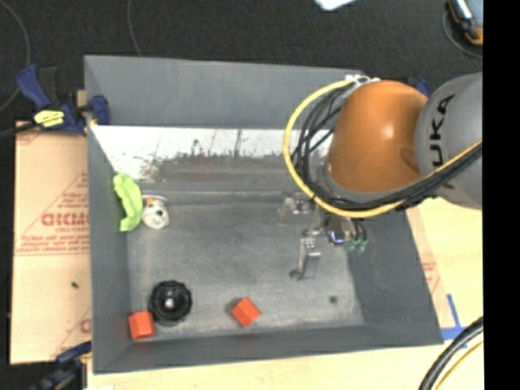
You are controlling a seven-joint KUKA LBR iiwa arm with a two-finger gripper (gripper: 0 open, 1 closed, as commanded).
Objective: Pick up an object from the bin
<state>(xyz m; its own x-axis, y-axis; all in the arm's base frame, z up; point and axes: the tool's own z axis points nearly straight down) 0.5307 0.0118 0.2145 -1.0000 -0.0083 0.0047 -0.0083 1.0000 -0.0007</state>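
A wide stretch of bare floor is left open across the middle of the grey metal bin (219, 96), bounded on the right by the gripper (303, 265), which hangs under the arm's orange domed cover (375, 145) and looped cables. The left wall is crowded by a crumpled green strip (126, 201) with a small white round thing (154, 214) just beside it. The front wall is obstructed by a small orange cube (140, 325) in the left corner, a black round disc (171, 301) just beside it, and a second orange block (244, 312) set apart toward the middle.
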